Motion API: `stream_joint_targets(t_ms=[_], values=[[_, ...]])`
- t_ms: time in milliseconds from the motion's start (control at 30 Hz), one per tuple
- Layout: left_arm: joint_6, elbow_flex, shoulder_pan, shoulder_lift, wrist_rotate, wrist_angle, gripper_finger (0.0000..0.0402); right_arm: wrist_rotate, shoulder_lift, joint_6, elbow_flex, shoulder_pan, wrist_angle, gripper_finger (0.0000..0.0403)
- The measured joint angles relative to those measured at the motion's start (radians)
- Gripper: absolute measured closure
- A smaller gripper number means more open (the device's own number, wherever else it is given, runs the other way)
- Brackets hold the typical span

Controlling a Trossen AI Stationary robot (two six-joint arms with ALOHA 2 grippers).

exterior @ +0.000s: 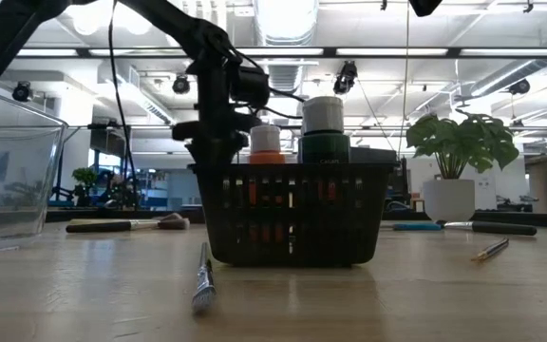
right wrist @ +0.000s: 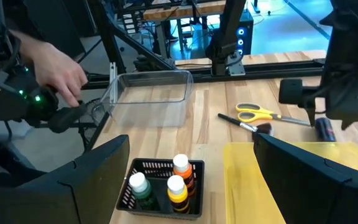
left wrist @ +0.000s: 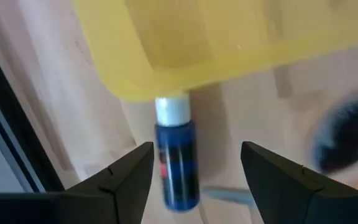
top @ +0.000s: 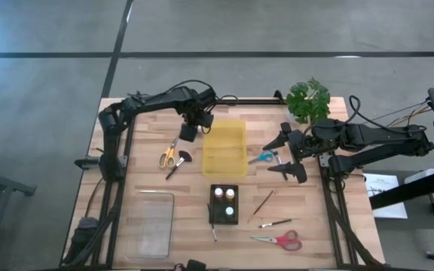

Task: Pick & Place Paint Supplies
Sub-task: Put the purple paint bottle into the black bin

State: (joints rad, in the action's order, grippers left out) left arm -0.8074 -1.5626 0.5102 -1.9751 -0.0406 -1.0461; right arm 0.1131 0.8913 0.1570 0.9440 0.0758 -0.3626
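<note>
Left gripper [left wrist: 194, 168] hovering over blue paint bottle [left wrist: 176, 158], fingers partly open, gripping nothing. Bottle lying on bench, white cap touching yellow tray [top: 224, 147] edge, near far edge. Right gripper [top: 286, 154] spread wide, empty, right of tray.

yellow tray [top: 224, 147] centre | clear bin [top: 151, 223] front-left | 3 scissors: yellow [top: 169, 154], red [top: 280, 240], blue | potted plant [top: 308, 100] rear | black basket [top: 224, 203]
</note>
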Motion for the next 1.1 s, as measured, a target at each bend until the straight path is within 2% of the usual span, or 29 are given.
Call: stream_joint_targets(t_ms=[233,600,800,1100], values=[[-0.006,0.030,0.010,-0.002,0.003,0.126,0.0154,0.000,0.000,-0.003,0.000,0.000,0.000,0.0060],[-0.030,0.029,0.046,-0.042,0.001,0.156,0.0154,0.000,0.000,-0.002,0.000,0.000,0.000,0.0060],[-0.023,0.030,0.046,-0.095,0.050,0.124,0.0154,-0.001,0.000,0.000,0.000,0.000,-0.002,0.0060],[-0.008,0.031,0.042,-0.153,0.070,0.114,0.0158,-0.001,0.000,0.000,0.000,0.000,-0.008,0.0060]])
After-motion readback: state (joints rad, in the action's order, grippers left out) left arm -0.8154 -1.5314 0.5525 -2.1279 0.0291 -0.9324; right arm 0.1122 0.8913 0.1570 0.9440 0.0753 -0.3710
